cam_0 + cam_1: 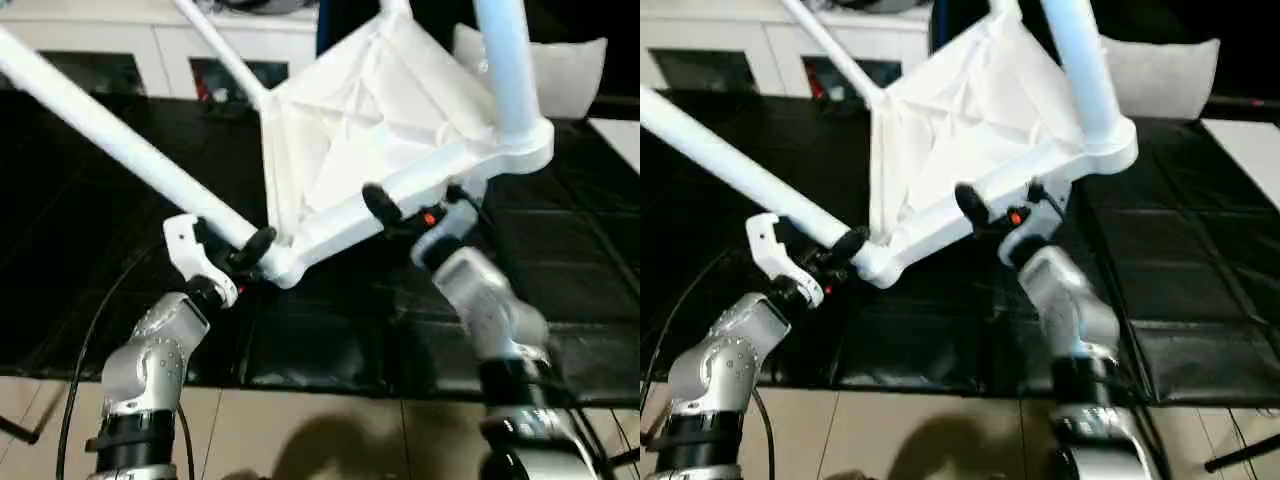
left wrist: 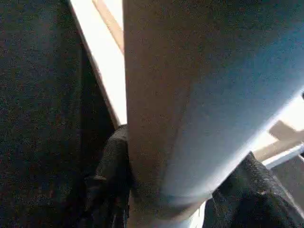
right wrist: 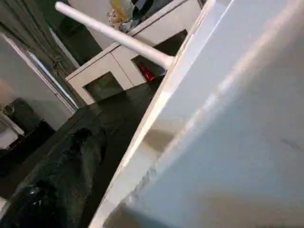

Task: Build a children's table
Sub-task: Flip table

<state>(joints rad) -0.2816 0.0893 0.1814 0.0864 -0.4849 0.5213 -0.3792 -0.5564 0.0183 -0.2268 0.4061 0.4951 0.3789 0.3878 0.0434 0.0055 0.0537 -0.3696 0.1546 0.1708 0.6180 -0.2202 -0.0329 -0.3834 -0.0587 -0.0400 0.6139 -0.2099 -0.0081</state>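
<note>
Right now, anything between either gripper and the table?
Nothing visible. The left gripper is closed around a leg at its corner socket, and the right gripper clamps the near edge of the table top.

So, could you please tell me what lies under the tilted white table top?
Under the table top lies the black-covered work surface. The top's near rim and both grippers hide the stretch directly beneath, so anything there cannot be seen.

White table top (image 1: 385, 130) held tilted above black work surface (image 1: 80, 260), ribbed underside up, with legs set in corner sockets. Left gripper (image 1: 250, 250) closed around base of one leg (image 1: 110, 135) at near corner. Right gripper (image 1: 400, 212) clamped on near edge of top. Second leg (image 1: 505, 60) rising at right corner. White cabinet (image 1: 150, 50) behind.
</note>
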